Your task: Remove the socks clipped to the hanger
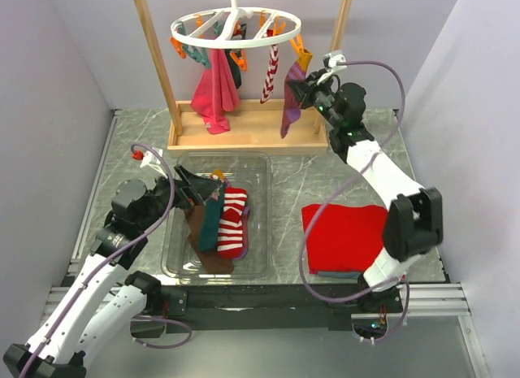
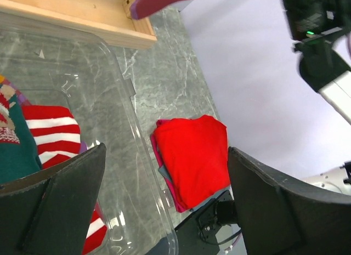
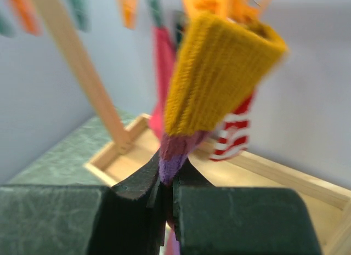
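Right gripper [image 3: 167, 196] clamped shut on the yellow-cuffed purple sock [image 3: 218, 74] hanging clipped to the hanger [image 1: 236, 24]; left gripper [image 2: 167, 162] spread wide, empty, above the clear bin [image 1: 262, 162]

Socks [image 1: 231, 223] in the tray [image 1: 257, 175], folded cloth [image 1: 345, 236] to its right
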